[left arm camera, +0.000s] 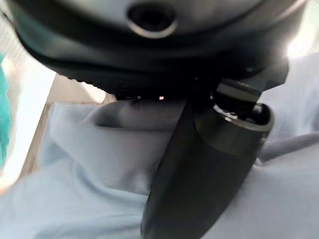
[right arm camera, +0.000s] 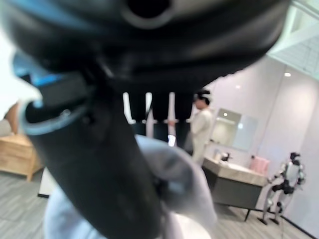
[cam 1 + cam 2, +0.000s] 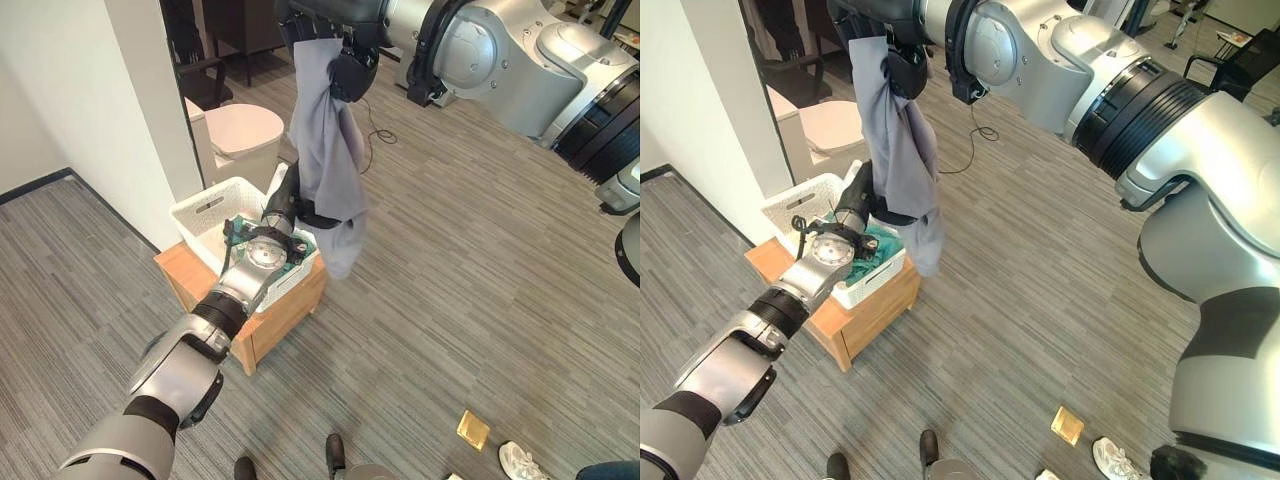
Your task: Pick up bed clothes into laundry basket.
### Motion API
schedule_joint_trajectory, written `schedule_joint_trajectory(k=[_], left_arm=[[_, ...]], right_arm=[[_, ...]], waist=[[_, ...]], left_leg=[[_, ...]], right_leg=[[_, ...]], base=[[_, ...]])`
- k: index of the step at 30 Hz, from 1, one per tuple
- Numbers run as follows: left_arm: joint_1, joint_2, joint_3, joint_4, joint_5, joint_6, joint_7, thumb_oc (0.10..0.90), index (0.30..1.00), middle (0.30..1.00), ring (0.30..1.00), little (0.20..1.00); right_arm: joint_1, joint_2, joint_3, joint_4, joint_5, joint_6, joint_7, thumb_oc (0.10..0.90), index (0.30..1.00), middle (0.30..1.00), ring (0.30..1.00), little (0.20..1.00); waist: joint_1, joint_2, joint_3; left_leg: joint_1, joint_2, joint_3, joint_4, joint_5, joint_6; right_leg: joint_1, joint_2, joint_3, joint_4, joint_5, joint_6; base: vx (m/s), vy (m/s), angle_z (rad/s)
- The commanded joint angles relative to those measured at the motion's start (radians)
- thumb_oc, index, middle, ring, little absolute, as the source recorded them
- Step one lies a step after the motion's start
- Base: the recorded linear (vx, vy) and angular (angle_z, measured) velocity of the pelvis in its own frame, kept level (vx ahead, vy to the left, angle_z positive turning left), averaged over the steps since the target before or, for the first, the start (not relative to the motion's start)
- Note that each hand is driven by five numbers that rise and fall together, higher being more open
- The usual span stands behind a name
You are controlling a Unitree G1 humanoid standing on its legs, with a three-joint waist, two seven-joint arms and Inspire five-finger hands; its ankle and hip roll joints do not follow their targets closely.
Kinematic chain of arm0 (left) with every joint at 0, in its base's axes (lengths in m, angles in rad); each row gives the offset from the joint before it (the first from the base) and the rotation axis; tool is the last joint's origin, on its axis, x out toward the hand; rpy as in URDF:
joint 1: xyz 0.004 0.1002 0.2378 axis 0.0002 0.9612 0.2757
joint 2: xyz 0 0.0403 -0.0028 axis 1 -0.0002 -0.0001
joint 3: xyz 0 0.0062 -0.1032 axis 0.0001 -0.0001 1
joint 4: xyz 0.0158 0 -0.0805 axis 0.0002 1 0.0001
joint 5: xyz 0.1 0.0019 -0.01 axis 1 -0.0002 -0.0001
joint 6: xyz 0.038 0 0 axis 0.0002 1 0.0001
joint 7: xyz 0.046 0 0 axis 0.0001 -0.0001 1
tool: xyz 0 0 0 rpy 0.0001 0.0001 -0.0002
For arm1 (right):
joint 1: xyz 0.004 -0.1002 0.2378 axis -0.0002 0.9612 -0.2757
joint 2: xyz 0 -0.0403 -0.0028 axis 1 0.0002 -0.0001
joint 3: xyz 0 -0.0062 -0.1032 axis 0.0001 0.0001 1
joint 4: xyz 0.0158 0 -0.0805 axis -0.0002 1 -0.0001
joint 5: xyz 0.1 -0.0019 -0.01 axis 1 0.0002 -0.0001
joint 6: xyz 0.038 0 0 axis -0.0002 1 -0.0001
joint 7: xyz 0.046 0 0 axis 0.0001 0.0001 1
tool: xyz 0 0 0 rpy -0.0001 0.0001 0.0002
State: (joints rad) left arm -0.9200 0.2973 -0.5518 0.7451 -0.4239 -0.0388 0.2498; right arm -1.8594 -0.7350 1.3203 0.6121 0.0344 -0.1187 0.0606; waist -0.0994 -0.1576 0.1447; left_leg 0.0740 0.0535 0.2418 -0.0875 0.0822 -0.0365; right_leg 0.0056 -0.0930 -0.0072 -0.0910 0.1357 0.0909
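The left hand (image 3: 288,205) is open around the lower folds of the grey garment (image 3: 330,150); above it, the right hand (image 3: 345,60) clenches its top. Soft, light cloth, probably best bunched over the white laundry basket (image 3: 205,215) below.

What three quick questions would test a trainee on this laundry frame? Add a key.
1. True or false: the grey garment lies flat on the floor.
2. Which hand holds its top end up?
3. The white laundry basket sits on: A) the wooden cabinet, B) the floor, C) a chair.

Key:
1. False; it hangs beside the basket.
2. Right hand; left hand is open around it lower down.
3. A
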Motion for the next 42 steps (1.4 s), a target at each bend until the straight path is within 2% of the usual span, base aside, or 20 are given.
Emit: schedule_joint_trajectory(k=[1,20,21,24,32,38,40,42], left_arm=[[-0.142,-0.044,-0.041,-0.061,-0.111,-0.141,-0.042,0.400,0.300,0.300,0.300,0.300],[-0.098,-0.010,-0.012,-0.089,-0.140,-0.152,-0.052,0.400,0.300,0.300,0.300,0.300],[-0.097,-0.007,-0.012,-0.089,-0.136,-0.151,-0.055,0.400,0.300,0.300,0.300,0.300],[-0.098,-0.005,-0.012,-0.090,-0.136,-0.148,-0.059,0.400,0.300,0.300,0.300,0.300],[-0.095,-0.001,-0.017,-0.068,-0.122,-0.145,-0.063,0.400,0.300,0.300,0.300,0.300],[-0.099,0.064,-0.005,-0.073,-0.098,-0.146,-0.062,0.400,0.300,0.300,0.300,0.300],[-0.111,0.111,-0.012,-0.079,-0.048,-0.138,-0.061,0.400,0.300,0.300,0.300,0.300],[-0.175,0.181,-0.077,-0.066,0.150,-0.104,-0.050,0.400,0.300,0.300,0.300,0.300]], right_arm=[[-0.198,-0.025,-0.014,0.154,0.052,0.024,-0.103,0.400,0.300,0.300,0.300,0.300],[-0.156,-0.070,-0.033,0.136,0.048,0.027,-0.077,0.400,0.300,0.300,0.300,0.300],[-0.155,-0.069,-0.025,0.140,0.048,0.030,-0.069,0.800,0.900,0.900,0.900,0.900],[-0.160,-0.064,-0.009,0.157,0.060,0.038,-0.042,0.800,0.900,0.900,0.900,0.900],[-0.198,-0.083,-0.028,0.249,0.077,0.048,-0.086,0.800,0.900,0.900,0.900,0.900],[-0.230,-0.126,-0.023,0.264,0.084,0.047,-0.098,0.800,0.900,0.900,0.900,0.900],[-0.244,-0.154,-0.005,0.269,0.093,0.046,-0.091,0.800,0.900,0.900,0.900,0.900],[-0.270,-0.189,0.020,0.304,0.113,0.043,-0.082,0.800,0.900,0.900,0.900,0.900]], waist=[[0.033,0.017,-0.144],[0.039,0.032,-0.142],[0.039,0.032,-0.142],[0.040,0.033,-0.144],[0.032,0.040,-0.153],[0.032,0.049,-0.155],[0.032,0.056,-0.155],[0.032,0.066,-0.156]], left_leg=[[0.004,0.008,-0.084,0.000,-0.079,-0.036],[0.003,0.004,-0.097,0.000,-0.075,-0.037],[0.003,0.004,-0.098,0.000,-0.075,-0.038],[0.003,0.004,-0.098,0.000,-0.075,-0.038],[0.008,0.000,-0.100,0.000,-0.078,-0.036],[0.008,-0.001,-0.099,0.000,-0.078,-0.036],[0.008,-0.001,-0.096,0.000,-0.077,-0.037],[0.006,-0.002,-0.096,0.000,-0.076,-0.037]], right_leg=[[0.064,-0.061,-0.023,0.045,-0.120,0.093],[0.074,-0.061,-0.033,0.043,-0.119,0.088],[0.073,-0.062,-0.033,0.044,-0.119,0.087],[0.075,-0.063,-0.034,0.044,-0.120,0.087],[0.077,-0.067,-0.034,0.053,-0.122,0.089],[0.076,-0.070,-0.032,0.054,-0.122,0.091],[0.074,-0.070,-0.033,0.055,-0.122,0.094],[0.073,-0.071,-0.035,0.055,-0.121,0.096]], base=[[0.00,0.000,0.00],[0.00,0.000,0.00],[0.00,0.000,0.00],[0.00,0.000,0.00],[0.00,0.000,0.01],[0.00,0.000,0.00],[0.00,0.000,0.00],[0.00,0.000,0.00]])
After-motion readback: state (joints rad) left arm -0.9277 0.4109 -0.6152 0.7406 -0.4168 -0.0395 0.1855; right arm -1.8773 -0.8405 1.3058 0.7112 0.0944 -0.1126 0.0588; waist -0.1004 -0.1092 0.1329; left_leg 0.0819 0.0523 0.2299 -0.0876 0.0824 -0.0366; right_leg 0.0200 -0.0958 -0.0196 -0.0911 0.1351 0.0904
